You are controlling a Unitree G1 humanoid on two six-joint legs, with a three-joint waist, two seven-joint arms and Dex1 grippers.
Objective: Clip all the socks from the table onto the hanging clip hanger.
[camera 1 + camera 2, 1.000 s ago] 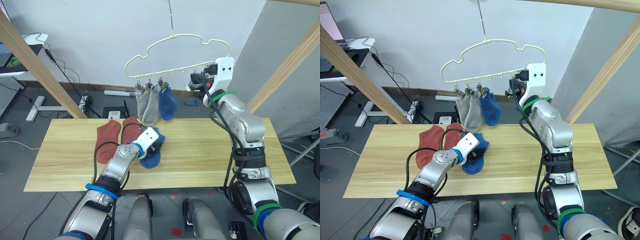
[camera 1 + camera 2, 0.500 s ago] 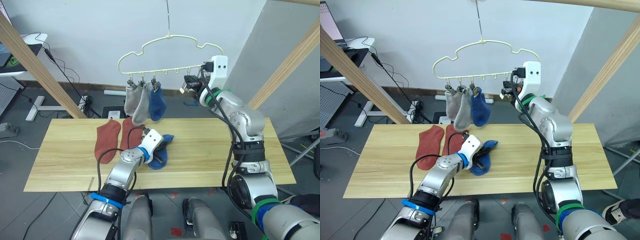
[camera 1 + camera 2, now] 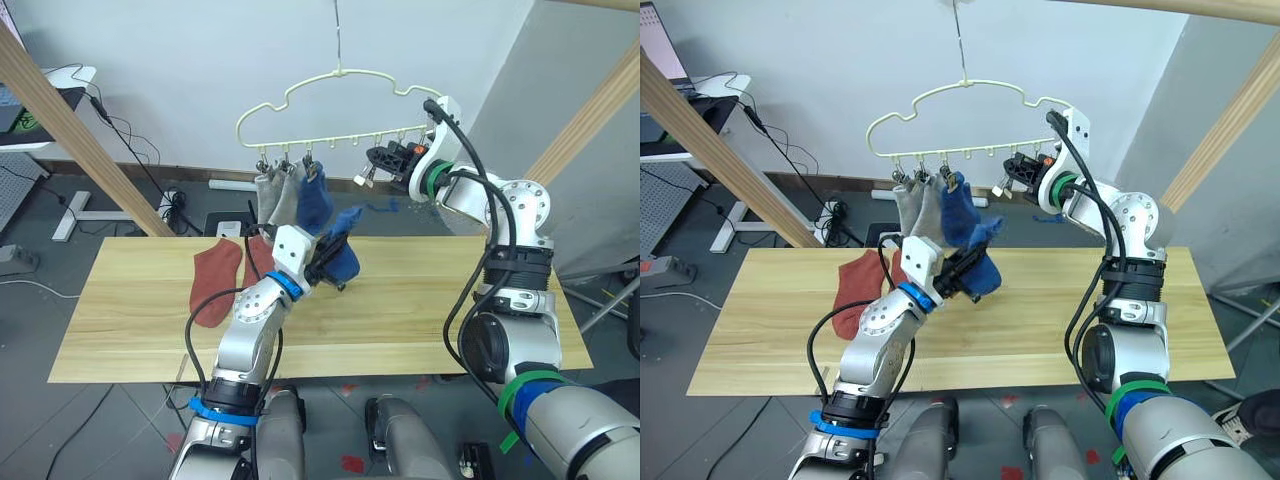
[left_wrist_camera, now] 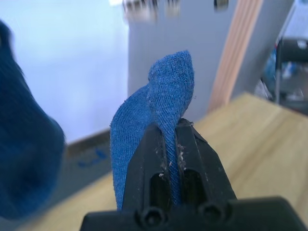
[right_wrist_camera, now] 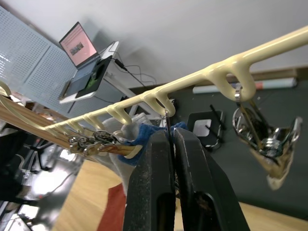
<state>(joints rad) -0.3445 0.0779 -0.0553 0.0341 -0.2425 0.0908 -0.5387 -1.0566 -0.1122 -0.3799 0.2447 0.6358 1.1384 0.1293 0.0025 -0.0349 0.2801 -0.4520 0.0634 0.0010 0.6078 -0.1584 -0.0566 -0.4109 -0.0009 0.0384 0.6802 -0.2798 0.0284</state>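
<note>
My left gripper (image 3: 326, 262) is shut on a blue sock (image 3: 342, 250) and holds it above the table (image 3: 430, 310), just below the clip hanger (image 3: 340, 110). The left wrist view has the blue sock (image 4: 166, 91) pinched between the fingers. Two grey socks (image 3: 275, 195) and another blue sock (image 3: 315, 200) hang from the hanger's left clips. One rust-red sock (image 3: 213, 280) lies on the table; a second red sock (image 3: 254, 255) is partly hidden behind my left arm. My right gripper (image 3: 372, 163) is shut on a clip wire (image 5: 167, 118) at the hanger's right part.
Thick wooden rail posts slant up at the left (image 3: 60, 130) and the right (image 3: 590, 110). A desk with a laptop (image 3: 30, 110) stands at the back left. An unused clip (image 5: 262, 132) hangs beside my right fingers.
My left gripper has lifted the blue sock off the table up towards the hanger. The hanger swung left earlier, and my right arm has turned its elbow outward while staying at the clips.
</note>
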